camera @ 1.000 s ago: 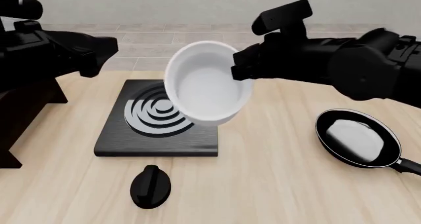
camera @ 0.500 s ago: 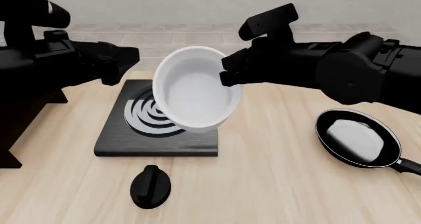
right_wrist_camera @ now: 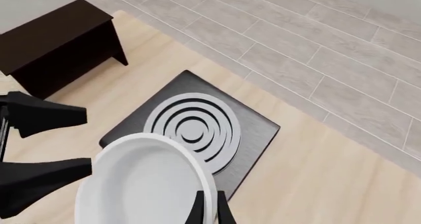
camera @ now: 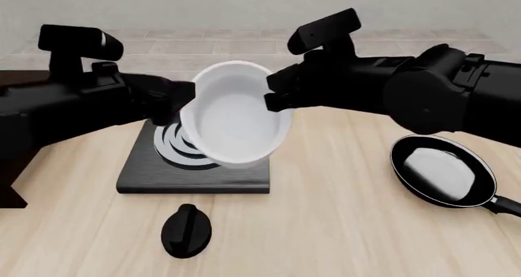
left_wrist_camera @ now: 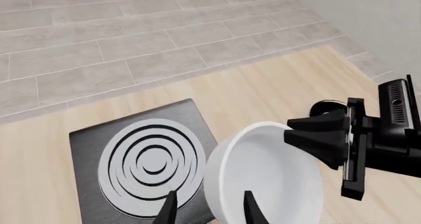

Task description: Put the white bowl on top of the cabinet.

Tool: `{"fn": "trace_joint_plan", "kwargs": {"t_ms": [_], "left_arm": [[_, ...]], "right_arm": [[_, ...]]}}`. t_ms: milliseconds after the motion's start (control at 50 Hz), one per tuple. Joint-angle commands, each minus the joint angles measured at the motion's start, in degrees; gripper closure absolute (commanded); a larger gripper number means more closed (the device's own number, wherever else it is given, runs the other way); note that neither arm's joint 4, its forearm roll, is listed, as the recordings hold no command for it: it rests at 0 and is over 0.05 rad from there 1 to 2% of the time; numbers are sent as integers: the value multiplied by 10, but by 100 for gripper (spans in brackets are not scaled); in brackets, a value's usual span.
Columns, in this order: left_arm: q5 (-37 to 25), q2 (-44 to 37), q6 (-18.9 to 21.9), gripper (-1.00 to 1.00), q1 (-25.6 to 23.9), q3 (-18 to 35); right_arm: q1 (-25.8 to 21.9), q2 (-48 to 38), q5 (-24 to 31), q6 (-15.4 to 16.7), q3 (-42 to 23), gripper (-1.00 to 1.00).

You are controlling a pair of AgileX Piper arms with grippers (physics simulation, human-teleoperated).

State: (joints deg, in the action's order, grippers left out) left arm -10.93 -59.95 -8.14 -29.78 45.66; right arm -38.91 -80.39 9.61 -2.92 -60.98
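The deep, shiny white round bowl [camera: 232,113] hangs tipped in the air over the flat black stove plate with grey rings [camera: 191,161], held by its rim in the right gripper [right_wrist_camera: 208,210], whose two thin fingers are pinched on the rim. The left gripper [left_wrist_camera: 209,211] is right at the bowl's other side with its fingers apart, one on each side of the wall, and I cannot tell if they touch it. The big dark brown wooden cabinet [right_wrist_camera: 56,44] with a flat top stands at the left end of the light wooden surface [camera: 342,222], well apart from the bowl, and the left arm hides most of it in the front view. A small black knob [camera: 186,229] lies on the surface near the stove plate's front edge. A black round frying pan [camera: 443,171] with a whitish shine inside sits far to the right, its handle cut off at the edge
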Motion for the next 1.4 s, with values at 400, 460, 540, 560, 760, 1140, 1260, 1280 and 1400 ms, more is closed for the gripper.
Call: {"fn": "trace_joint_plan", "kwargs": {"t_ms": [400, 460, 540, 560, 760, 1140, 1260, 1280, 1400], "left_arm": [[45, -54, -4, -100, -2, -6], [52, -60, -2, -100, 1, -10], [57, -65, -2, -100, 3, -12], [59, -67, -3, -100, 3, -13], [72, -76, -3, -100, 11, -19], [51, -43, -9, 100, 24, -15], [54, -43, -7, 100, 27, -22], [54, -44, -7, 100, 28, -22], [52, -42, -7, 100, 31, -21]], "right_arm": [[-23, 12, -3, -19, -2, 100], [-25, 13, -4, -21, 0, 100], [-26, 16, -4, -22, 1, 100], [-28, 17, -4, -25, 2, 100], [-29, 19, -4, -23, 5, 100], [-16, 15, -8, -13, 10, 100], [-19, 25, -3, -5, 7, -100], [-19, 26, -2, -5, 6, -100], [-20, 35, 10, 6, 1, -100]]}}
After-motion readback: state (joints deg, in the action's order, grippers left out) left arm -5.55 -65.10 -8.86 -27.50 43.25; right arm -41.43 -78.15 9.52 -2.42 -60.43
